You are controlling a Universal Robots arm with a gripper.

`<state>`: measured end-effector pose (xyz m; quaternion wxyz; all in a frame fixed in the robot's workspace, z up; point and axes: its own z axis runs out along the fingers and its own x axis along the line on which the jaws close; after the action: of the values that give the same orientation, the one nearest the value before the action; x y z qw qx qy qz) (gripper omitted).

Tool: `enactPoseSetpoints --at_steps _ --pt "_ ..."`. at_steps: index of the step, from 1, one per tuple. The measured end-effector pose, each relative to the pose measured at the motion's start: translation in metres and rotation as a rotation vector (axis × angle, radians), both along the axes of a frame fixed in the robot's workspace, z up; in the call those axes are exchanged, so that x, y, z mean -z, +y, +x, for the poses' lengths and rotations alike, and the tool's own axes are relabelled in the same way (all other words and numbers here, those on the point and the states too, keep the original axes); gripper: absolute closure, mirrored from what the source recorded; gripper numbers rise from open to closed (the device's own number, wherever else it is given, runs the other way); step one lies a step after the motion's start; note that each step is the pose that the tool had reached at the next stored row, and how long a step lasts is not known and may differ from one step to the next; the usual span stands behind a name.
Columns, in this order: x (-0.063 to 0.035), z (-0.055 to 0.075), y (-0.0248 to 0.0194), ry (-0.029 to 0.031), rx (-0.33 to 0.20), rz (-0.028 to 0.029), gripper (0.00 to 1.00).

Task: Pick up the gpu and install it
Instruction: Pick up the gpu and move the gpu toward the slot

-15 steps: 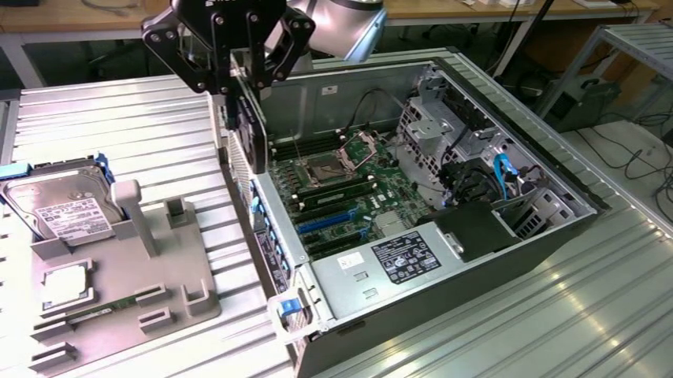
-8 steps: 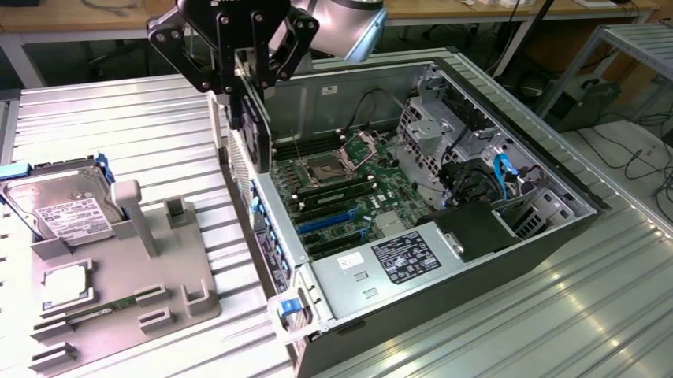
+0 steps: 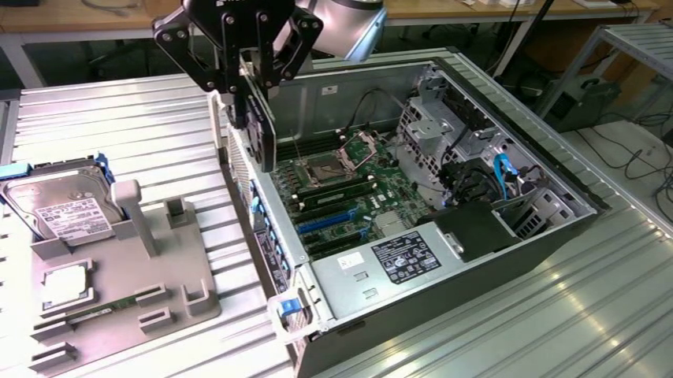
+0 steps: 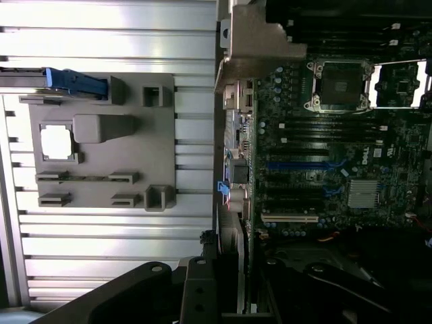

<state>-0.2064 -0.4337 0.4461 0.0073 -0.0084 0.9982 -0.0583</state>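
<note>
- Gripper: we record its fingers clamped on the gpu, one on each face, high over the open case.
- Gpu: held upright and edge-on, hanging from the gripper. It sits just inside the case wall that faces the fixture, over the motherboard's edge. We cannot tell whether its lower end touches anything.
- Computer case: lies on its side, open, on the table toward the edge at the exterior view's right.
- Motherboard: on the case floor, with blue expansion slots bare, near the power supply.
- Grey fixture: on the table near the edge at the exterior view's left, just beside the case.
- Hard drive: stands tilted at the fixture's far corner.
- Processor chip: flat in a fixture recess.
- Memory stick: in a slot near the fixture's front edge.
</note>
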Motion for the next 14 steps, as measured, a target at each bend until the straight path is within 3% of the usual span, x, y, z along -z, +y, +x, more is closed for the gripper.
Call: enactPoseSetpoints --at_steps 14 --pt "0.0002 0.0071 0.0000 0.0000 0.000 0.0000 0.72"
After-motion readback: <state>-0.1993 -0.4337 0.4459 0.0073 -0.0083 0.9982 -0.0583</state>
